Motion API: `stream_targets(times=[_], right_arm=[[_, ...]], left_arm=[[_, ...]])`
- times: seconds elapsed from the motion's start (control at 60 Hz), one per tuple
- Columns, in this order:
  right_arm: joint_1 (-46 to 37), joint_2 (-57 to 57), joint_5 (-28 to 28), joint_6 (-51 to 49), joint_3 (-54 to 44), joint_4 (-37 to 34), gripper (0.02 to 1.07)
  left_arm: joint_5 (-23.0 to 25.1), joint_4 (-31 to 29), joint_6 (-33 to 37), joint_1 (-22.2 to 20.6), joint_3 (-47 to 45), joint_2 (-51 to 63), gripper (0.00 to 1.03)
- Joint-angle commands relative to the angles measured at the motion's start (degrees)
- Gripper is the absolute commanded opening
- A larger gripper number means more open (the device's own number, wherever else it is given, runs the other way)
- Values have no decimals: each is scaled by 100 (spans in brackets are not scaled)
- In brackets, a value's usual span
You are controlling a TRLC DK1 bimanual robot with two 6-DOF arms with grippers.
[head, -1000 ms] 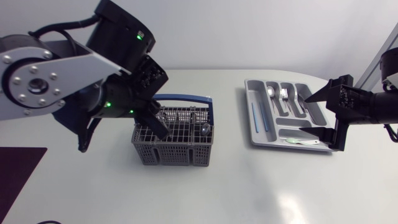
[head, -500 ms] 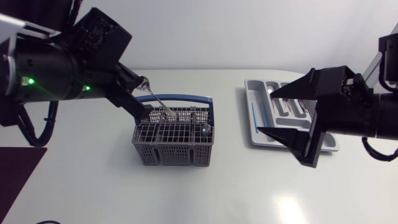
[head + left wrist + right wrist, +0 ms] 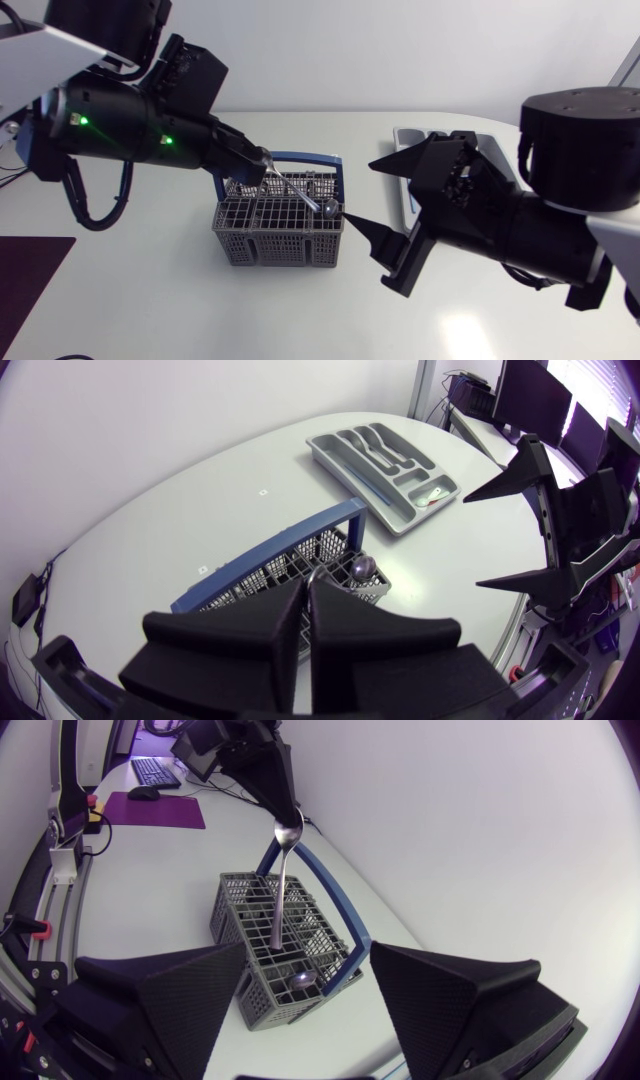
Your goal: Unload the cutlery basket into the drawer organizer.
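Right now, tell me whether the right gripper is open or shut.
Open. The right gripper has its fingers spread wide, gripping nothing; the basket stands just ahead of it.

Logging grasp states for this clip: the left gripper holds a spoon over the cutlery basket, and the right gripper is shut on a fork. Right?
Not quite: the right gripper is open and empty, its fingers spread wide beside the basket, as the head view shows. The left gripper does hold a spoon over the basket.
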Motion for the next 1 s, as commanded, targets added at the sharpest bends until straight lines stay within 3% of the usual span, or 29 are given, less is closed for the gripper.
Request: stream_targets(times=[0.0, 0.45, 0.683, 0.983], right_arm=[[189, 218, 229, 215, -106, 230, 88], [321, 1317, 554, 496, 193, 1135, 75], [365, 1563, 730, 461, 316, 1486, 61], [479, 1791, 950, 382, 333, 1741, 33]], left_arm=[[81, 115, -222, -114, 201, 177, 5], [81, 405, -371, -483, 482, 730, 5], [81, 405, -380, -553, 649, 853, 5], [81, 414, -415, -544, 623, 871, 5]])
